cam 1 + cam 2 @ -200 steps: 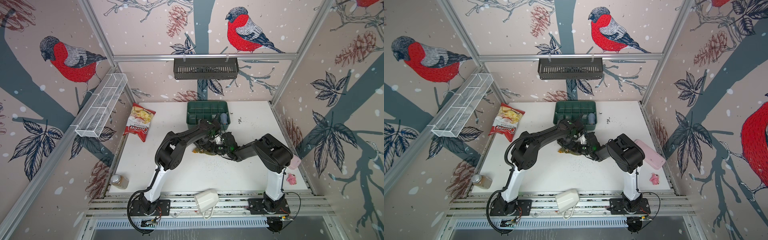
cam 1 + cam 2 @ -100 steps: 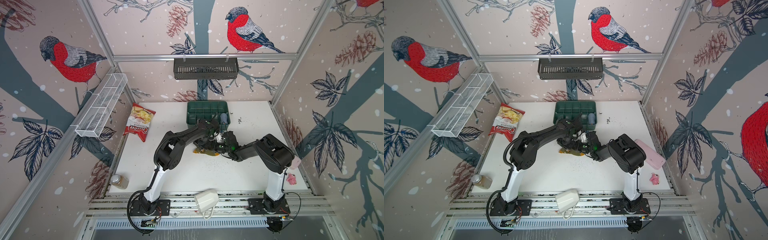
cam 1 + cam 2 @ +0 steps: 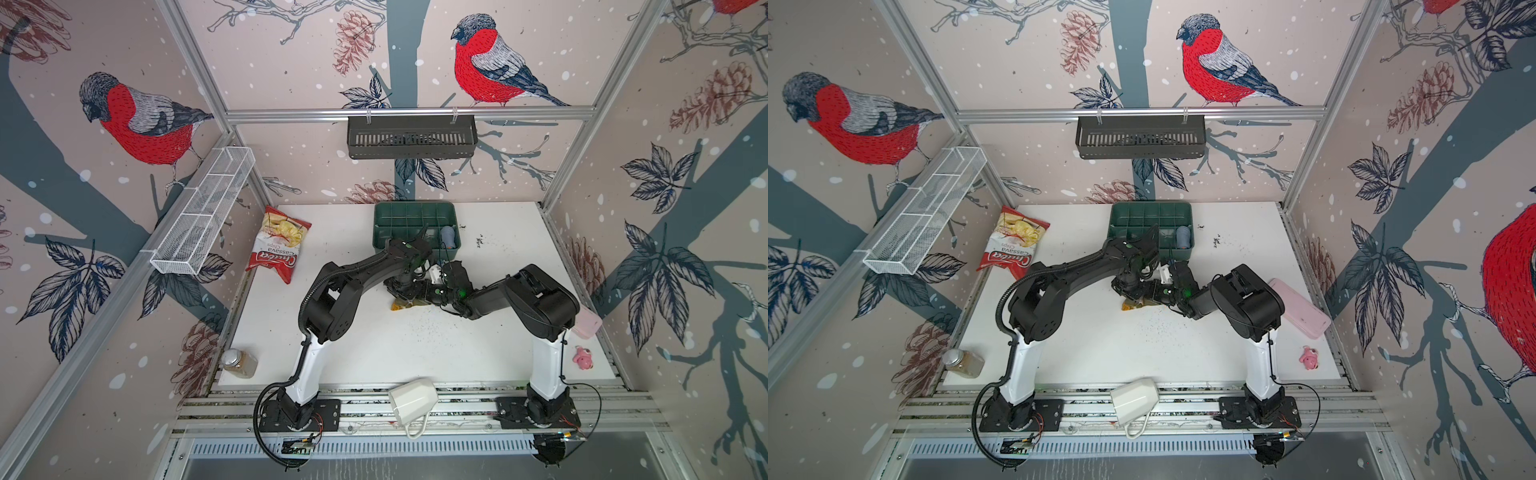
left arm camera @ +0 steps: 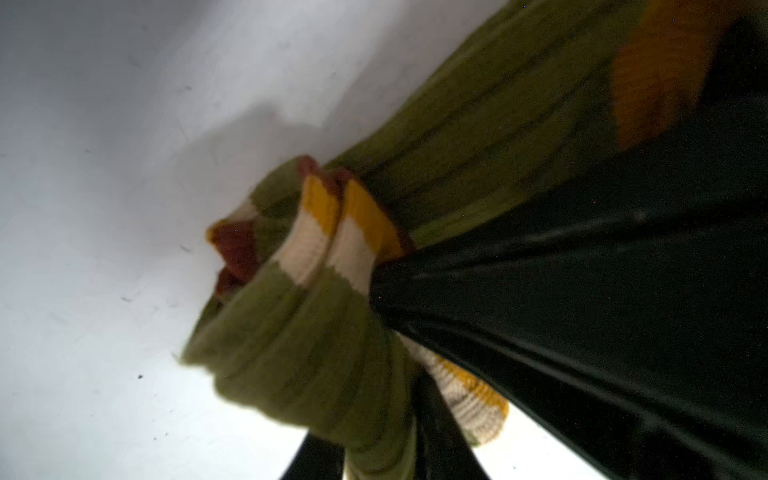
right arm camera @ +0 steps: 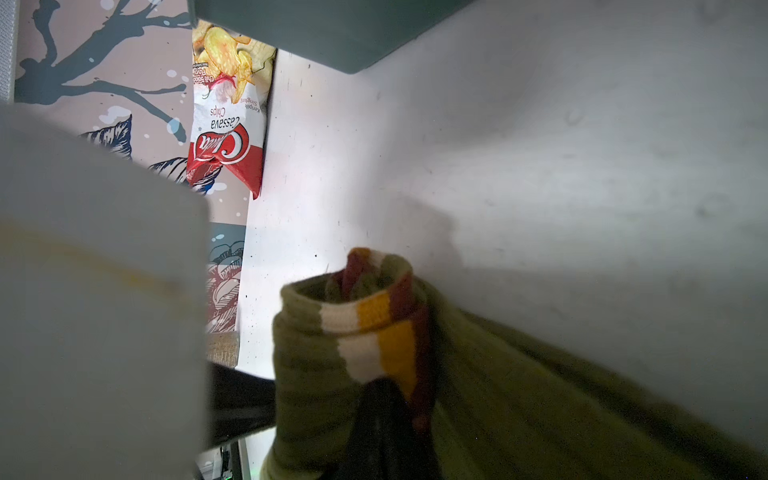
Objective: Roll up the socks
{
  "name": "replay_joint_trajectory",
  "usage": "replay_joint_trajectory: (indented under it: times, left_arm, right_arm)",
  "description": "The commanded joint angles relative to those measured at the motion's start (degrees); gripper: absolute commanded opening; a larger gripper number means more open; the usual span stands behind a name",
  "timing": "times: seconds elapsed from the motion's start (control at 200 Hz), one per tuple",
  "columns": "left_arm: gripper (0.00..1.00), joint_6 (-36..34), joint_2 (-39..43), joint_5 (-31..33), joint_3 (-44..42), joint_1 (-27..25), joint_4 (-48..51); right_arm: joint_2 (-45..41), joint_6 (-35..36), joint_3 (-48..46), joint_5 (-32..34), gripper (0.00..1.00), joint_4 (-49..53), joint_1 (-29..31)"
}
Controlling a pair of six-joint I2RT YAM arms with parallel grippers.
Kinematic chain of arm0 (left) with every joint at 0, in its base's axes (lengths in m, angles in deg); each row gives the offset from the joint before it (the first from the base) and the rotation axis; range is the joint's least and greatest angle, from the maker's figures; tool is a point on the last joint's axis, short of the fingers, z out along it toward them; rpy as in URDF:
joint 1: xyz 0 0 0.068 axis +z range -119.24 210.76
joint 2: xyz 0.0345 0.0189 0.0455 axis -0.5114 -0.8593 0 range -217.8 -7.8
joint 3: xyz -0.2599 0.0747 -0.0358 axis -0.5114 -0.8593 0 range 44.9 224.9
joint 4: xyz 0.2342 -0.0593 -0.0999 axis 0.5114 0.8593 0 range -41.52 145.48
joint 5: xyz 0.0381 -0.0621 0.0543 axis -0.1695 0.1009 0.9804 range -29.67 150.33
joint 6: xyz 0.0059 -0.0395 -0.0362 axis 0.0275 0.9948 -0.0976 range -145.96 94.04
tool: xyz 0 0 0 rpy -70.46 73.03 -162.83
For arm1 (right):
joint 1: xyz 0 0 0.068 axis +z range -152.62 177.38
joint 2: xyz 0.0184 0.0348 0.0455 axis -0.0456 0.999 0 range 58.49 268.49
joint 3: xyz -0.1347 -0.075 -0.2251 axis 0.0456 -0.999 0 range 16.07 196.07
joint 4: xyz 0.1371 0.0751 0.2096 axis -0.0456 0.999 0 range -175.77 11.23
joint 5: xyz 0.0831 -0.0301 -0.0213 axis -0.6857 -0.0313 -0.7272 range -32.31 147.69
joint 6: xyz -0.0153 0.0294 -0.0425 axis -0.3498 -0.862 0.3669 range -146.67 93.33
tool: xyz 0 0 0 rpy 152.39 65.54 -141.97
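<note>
The socks (image 3: 400,304) lie bunched in the middle of the white table (image 3: 374,345), olive-green with a mustard tip poking out; they show in both top views (image 3: 1132,306). Both arms meet over them and hide most of the bundle. In the left wrist view the rolled socks (image 4: 299,332) show cream, orange and brown cuff stripes. My left gripper (image 4: 378,451) has green knit filling the gap between its black fingers (image 4: 442,436). My right gripper (image 5: 382,419) is shut, its tip buried in the striped cuff (image 5: 374,332), which gathers around it.
A green compartment tray (image 3: 415,214) with a small blue-grey sock roll (image 3: 448,236) stands just behind the grippers. A chips bag (image 3: 277,245) lies back left and a jar (image 3: 239,363) front left. At the front edge sits a white mug (image 3: 413,401). A pink case (image 3: 586,324) and a pink toy (image 3: 583,358) lie at the right.
Both grippers have stayed at the socks with only small shifts. The bundle has hardly moved on the table.
</note>
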Motion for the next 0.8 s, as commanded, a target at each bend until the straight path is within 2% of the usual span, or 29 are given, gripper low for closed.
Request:
replay_joint_trajectory:
  times: [0.0,0.25,0.455,0.54,0.62,0.79]
  left_arm:
    - [0.32,-2.52,2.84,-11.58,-2.44,1.45,-3.95]
    - [0.35,-4.06,11.42,-23.60,-9.17,6.88,-11.68]
    - [0.40,-1.87,16.07,-30.60,-18.34,13.29,-20.12]
    - [0.46,-0.31,16.98,-34.43,-22.87,15.69,-25.26]
    - [0.47,0.61,16.99,-38.09,-25.80,16.57,-29.34]
    - [0.49,1.76,14.40,-39.88,-27.33,16.82,-32.96]
  right_arm:
    - [0.68,1.47,-0.28,3.41,0.06,6.06,-0.23]
    - [1.04,1.96,-0.19,3.59,0.06,7.07,-0.49]
    - [1.04,2.23,-0.11,3.72,0.06,7.43,-0.49]
    - [1.15,2.31,-0.07,3.56,0.06,7.43,-0.49]
    - [1.13,2.31,-0.02,3.49,0.06,7.43,-0.49]
    - [0.95,2.31,-0.08,3.38,0.06,7.52,-0.49]
